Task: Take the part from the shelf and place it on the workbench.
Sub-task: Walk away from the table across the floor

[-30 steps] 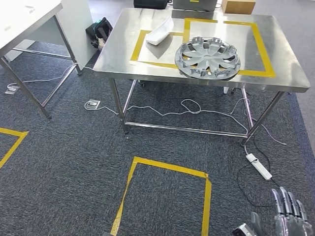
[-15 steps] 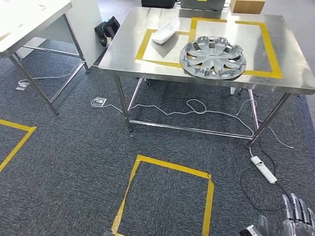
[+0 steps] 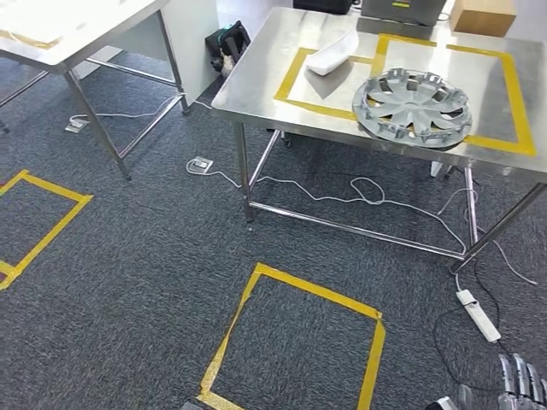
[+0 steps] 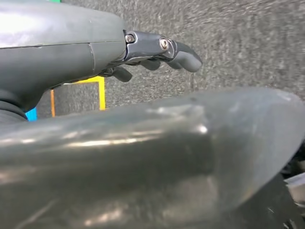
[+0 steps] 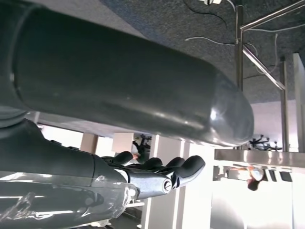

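On workbench point(image 3: 258, 81), part point(image 3: 413, 106), far from right hand point(image 3: 519, 389)

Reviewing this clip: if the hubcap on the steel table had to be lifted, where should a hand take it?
Probably by the near rim of the hubcap: it lies flat close to the steel table's front edge, so coming from the front looks easiest.

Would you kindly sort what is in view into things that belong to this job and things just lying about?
Job:
wheel cover
white part
steel workbench

Lying about:
cardboard box
power strip
black bag
white table
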Robot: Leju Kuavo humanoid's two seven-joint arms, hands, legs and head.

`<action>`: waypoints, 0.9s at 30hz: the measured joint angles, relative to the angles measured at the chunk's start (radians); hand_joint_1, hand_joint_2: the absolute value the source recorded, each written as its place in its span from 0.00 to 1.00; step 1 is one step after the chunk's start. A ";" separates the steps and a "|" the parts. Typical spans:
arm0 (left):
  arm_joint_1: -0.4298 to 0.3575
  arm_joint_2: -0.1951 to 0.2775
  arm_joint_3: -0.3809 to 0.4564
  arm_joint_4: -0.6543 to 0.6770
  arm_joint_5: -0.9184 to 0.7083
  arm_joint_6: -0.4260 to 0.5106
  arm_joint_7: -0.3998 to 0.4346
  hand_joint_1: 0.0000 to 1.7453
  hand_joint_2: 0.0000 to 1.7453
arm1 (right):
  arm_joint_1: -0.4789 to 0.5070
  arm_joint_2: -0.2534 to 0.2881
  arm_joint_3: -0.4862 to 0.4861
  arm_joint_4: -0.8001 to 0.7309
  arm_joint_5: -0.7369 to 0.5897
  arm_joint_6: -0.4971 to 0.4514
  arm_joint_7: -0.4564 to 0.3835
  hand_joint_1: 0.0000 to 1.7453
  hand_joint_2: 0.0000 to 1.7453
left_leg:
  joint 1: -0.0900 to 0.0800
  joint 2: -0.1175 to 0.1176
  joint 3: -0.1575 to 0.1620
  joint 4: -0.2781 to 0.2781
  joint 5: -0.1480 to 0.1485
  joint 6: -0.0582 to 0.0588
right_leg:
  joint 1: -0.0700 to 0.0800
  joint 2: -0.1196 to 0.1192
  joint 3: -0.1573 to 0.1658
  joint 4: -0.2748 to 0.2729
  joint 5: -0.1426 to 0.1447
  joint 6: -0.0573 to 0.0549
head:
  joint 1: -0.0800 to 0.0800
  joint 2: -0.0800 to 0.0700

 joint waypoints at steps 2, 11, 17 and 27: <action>0.002 0.000 0.001 0.000 0.000 0.000 0.000 0.00 0.00 | -0.012 0.014 -0.023 0.013 0.002 0.000 -0.006 0.00 0.00 | 0.003 -0.020 -0.002 -0.001 0.004 0.012 | -0.004 0.022 -0.004 0.022 -0.021 0.010 | 0.003 0.000; 0.002 -0.001 0.001 0.000 -0.004 -0.001 0.002 0.00 0.00 | -0.035 0.046 -0.080 0.070 0.009 0.015 -0.026 0.00 0.00 | 0.000 -0.132 -0.005 0.000 0.016 0.025 | -0.007 0.148 -0.058 0.103 -0.023 0.004 | 0.008 0.000; 0.000 -0.002 0.001 0.000 -0.026 -0.011 0.004 0.00 0.00 | -0.207 0.057 -0.276 0.399 0.045 -0.061 -0.101 0.00 0.00 | 0.007 -0.160 -0.026 0.016 0.012 -0.009 | -0.002 0.153 -0.005 -0.008 0.016 -0.022 | 0.005 0.000; -0.004 -0.002 0.009 0.000 -0.036 -0.008 0.018 0.00 0.00 | -0.385 0.065 -0.551 0.976 0.126 0.010 0.227 0.00 0.00 | 0.030 -0.004 -0.025 0.055 -0.009 -0.051 | -0.011 0.026 -0.005 -0.008 0.014 -0.010 | -0.008 0.000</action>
